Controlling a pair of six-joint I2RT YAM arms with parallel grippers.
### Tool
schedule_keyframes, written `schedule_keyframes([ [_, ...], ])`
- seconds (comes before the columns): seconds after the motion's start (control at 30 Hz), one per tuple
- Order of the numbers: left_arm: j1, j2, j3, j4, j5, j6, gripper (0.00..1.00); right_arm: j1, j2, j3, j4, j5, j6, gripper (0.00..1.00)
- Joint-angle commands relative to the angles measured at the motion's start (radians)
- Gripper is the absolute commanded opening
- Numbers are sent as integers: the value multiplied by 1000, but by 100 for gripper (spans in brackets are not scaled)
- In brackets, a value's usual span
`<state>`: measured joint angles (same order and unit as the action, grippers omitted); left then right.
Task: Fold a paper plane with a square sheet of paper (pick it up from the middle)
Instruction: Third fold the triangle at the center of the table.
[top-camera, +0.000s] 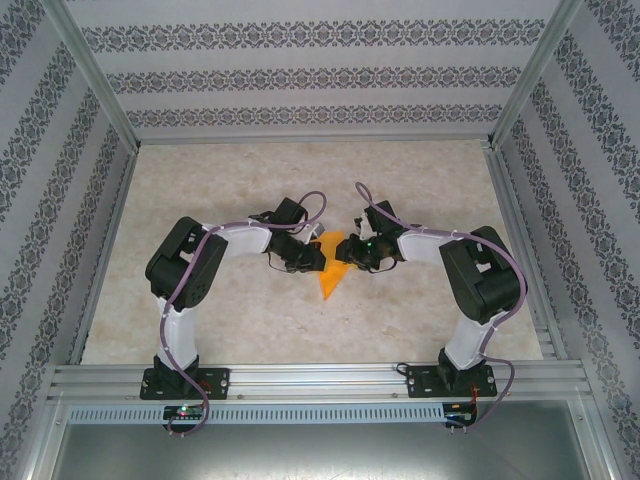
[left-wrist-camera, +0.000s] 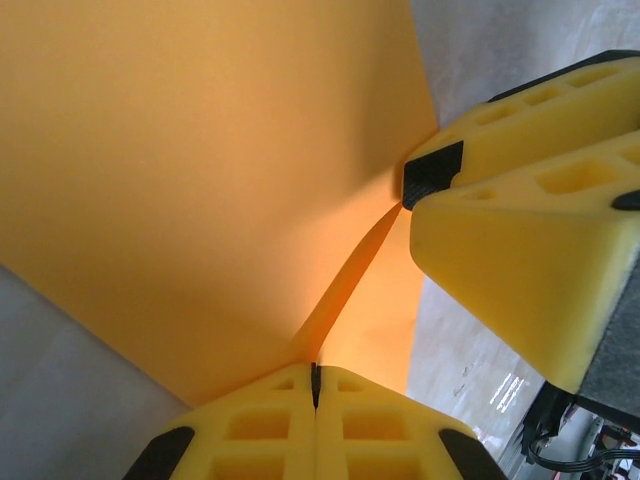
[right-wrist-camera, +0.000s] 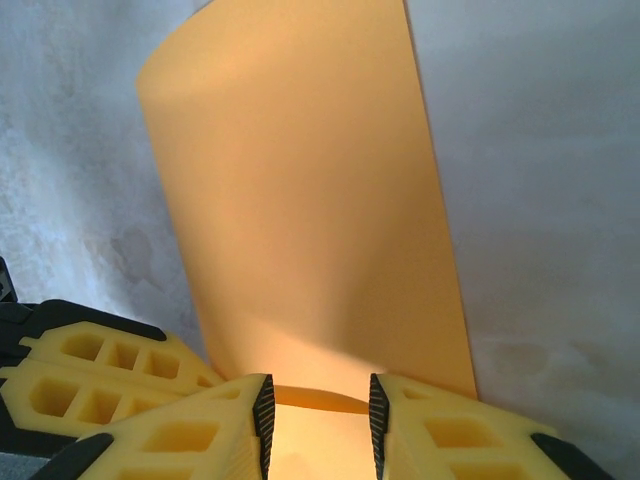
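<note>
So here's where we're at. Our left gripper (left-wrist-camera: 315, 385) is clamped tight, with its fingers pressed flat together. A creased edge of the orange sheet of paper (left-wrist-camera: 200, 180) runs right into the seam between them, so it's grasping the sheet. Our right gripper (right-wrist-camera: 320, 405) sits just across from it, nearly nose to nose. Its jaws are part-way apart, with a bowed band of the same sheet spanning pad to pad and touching both. That one isn't holding the sheet, though, just part open around it.

The sheet sits between the two hands, mid-table. Past the left fingertips a big flat panel spreads away. Ahead of the right fingertips there's a tall panel with one rounded far corner and a long straight edge on its right side. From above it reads as a wedge, with the point poking out toward the arm bases. We can't tell whether that point touches the table.

As for room, open marbled table (top-camera: 220, 190) runs on the outer side of each hand and beyond them. The tight spot is between the hands themselves: the left gripper's fingers (right-wrist-camera: 100, 375) sit just beside the right fingertips, on their left. Aluminium frame rails (top-camera: 115, 108) and patterned walls (top-camera: 320, 80) box the table in, well apart from both hands. Purple cables (top-camera: 322, 203) loop close behind the wrists.
</note>
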<state>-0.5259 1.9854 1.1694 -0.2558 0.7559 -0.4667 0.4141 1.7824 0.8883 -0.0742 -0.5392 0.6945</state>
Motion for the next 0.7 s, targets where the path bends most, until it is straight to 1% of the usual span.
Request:
schedule_keyframes([
  [0.0,20,12,21,-40,-2,38,7,-9,16,19,-23,24,-34,33],
  [0.47,27,9,14,-62,-16,59,7,-10,-52,33,-59,52,-56,36],
  [0.67,28,7,13,-63,-17,62,7,-10,-14,71,-70,38,-67,35],
])
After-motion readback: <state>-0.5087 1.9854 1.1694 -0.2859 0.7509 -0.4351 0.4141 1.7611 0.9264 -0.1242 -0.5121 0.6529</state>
